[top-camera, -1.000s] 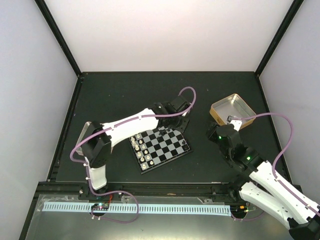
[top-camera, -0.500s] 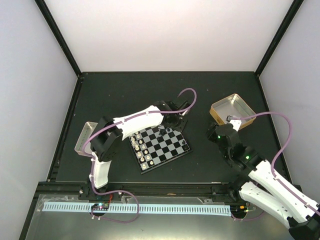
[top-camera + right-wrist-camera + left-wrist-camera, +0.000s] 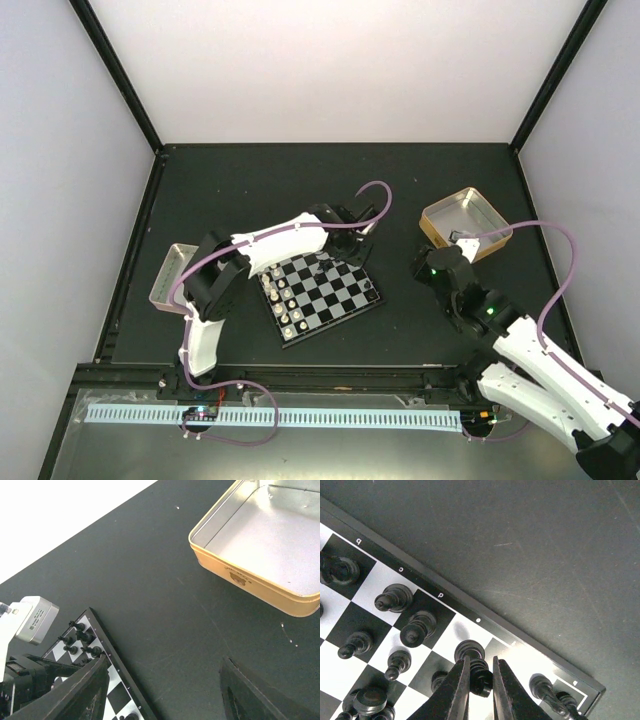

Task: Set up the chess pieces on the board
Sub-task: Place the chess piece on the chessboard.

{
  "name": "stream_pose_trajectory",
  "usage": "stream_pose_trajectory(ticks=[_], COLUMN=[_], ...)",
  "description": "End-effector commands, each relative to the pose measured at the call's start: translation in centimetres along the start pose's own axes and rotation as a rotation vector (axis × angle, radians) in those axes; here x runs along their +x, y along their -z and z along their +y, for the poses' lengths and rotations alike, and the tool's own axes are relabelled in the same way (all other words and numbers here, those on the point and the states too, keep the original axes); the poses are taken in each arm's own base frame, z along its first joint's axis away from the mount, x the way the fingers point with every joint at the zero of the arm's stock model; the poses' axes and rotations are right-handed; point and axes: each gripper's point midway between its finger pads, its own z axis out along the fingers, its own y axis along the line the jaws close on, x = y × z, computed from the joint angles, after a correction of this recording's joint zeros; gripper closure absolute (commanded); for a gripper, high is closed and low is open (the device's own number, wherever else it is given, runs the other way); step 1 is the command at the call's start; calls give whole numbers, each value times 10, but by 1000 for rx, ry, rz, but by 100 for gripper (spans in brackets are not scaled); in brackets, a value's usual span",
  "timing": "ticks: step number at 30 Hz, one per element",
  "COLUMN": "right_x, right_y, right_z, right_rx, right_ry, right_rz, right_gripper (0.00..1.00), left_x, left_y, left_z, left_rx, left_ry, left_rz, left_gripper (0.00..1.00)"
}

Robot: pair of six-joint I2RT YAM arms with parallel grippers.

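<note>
board (image 3: 335, 300): one, under left gripper (image 3: 480, 661)
black chess pieces (image 3: 394, 598): about ten around its fingers
left gripper: clamped on one black piece (image 3: 469, 651), edge row
right gripper (image 3: 164, 662): spread wide, empty; one tin (image 3: 240, 580) ahead

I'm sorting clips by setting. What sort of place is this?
Likely a robot test booth: a left arm and right arm bolted at the edge of a dark table, plain white walls closing it in, with a chessboard and a gold tin set out.
</note>
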Motion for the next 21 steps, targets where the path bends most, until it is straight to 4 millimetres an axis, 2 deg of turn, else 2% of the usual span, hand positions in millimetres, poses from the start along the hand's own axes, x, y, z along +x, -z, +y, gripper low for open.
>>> stream_pose_trajectory(ticks=[1,21], right_x=[0,4], right_y=[-4,-7], right_z=[-3,0], right_rx=[15,6], right_ry=[8,11], right_rz=[-14,4], right_gripper=[39,39], left_x=[0,8], left_y=[-8,-22], left_z=[5,6], left_rx=[0,29], left_ry=[9,18], left_rz=[1,31], left_gripper=[88,86])
